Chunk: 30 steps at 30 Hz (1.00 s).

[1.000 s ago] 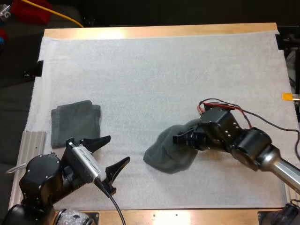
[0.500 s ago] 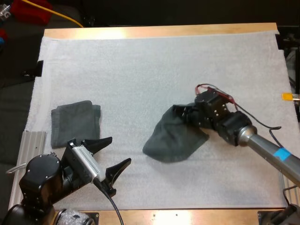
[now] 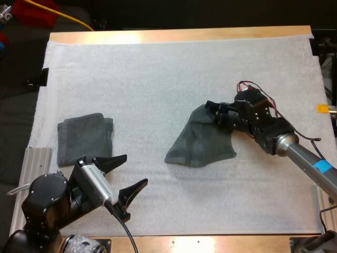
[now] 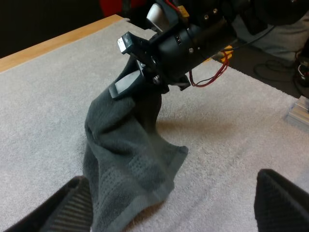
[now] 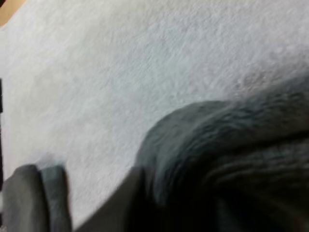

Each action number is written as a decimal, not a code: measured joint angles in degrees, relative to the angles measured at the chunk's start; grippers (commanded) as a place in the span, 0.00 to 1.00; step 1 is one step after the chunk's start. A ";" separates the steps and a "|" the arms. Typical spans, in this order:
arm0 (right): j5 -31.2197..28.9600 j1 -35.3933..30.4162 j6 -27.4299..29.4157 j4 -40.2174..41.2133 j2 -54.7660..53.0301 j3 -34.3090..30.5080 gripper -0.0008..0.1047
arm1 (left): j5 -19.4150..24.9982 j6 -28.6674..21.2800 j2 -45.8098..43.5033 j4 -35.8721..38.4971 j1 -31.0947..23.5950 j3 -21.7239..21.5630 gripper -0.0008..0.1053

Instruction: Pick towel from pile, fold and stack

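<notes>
Right gripper, clamped on a corner of the towel, has dragged it forward.
It now trails stretched out, probably ready for flattening.

Cams: 1 high, 2 wrist.
High: from rear, fwd/down over mat. L wrist raised, facing towel; R wrist v. close; all share it.

I can read no writing, label, brand, number or sign on anything in my views.
</notes>
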<state>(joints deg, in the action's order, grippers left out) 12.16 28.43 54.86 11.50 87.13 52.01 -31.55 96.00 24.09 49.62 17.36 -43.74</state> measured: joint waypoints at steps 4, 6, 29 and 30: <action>4.89 0.00 2.47 -0.06 0.00 0.00 0.72 | 0.00 0.00 0.00 0.00 0.00 0.00 0.64; 6.41 0.00 3.31 1.26 -0.23 0.00 0.72 | 0.00 0.00 0.00 0.00 0.00 0.00 0.64; 0.90 0.00 18.65 34.02 -15.57 -0.55 0.72 | 0.00 0.75 0.00 0.00 0.00 0.00 0.64; 0.32 0.00 19.03 34.63 -15.95 -0.92 0.72 | 0.00 1.12 0.00 0.00 0.00 0.00 0.64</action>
<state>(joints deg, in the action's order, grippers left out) 12.48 28.43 73.89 46.13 71.18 51.09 -31.55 97.12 24.09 49.62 17.36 -43.74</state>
